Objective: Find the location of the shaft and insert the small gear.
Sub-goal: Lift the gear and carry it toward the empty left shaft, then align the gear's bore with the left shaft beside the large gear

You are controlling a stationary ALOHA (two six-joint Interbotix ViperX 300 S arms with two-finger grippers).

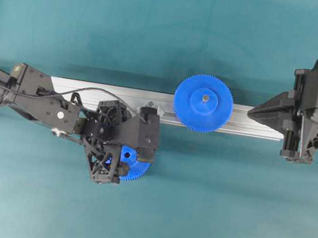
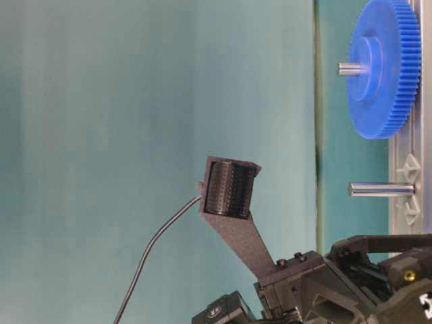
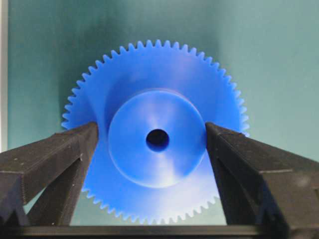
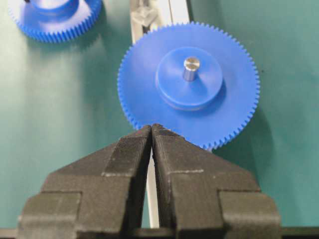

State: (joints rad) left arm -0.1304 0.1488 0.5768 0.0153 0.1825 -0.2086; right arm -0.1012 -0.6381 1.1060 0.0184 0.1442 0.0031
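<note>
- Teal matting [image 1: 204, 215] covers the whole work surface, and a silvery aluminium rail [image 1: 91, 92] runs across its middle.
- Lying flat on the mat just below the rail, left of centre, is the small gear [image 3: 157, 132]; its hub faces up with the dark centre hole showing.
- Directly above it is the left gripper [image 3: 152, 137], jaws wide and straddling the raised hub, one finger [image 3: 60, 154] on each side. Nothing is gripped yet: the right finger looks at or almost at the hub wall, while a thin gap shows on the left.
- Just up and right of that arm's wrist, the shaft [image 2: 378, 190] stands bare on the rail, seen at table level as a plain metal pin in a small clear base.
- Further right along the rail sits the larger gear [image 1: 202, 103], already seated on its own grey pin.
- Beyond it, at the rail's right end, the right gripper [image 4: 151, 130] is parked with its jaws pressed together, holding nothing.
- My reading is that the step in hand is the pick-up, with the grasp lined up but not made.
- Next, the jaws need to close squarely on the hub; then the gear must be lifted level, carried the short way to the pin, and lowered with hole centred over the tip, probably with its teeth meshing with the larger wheel's.
</note>
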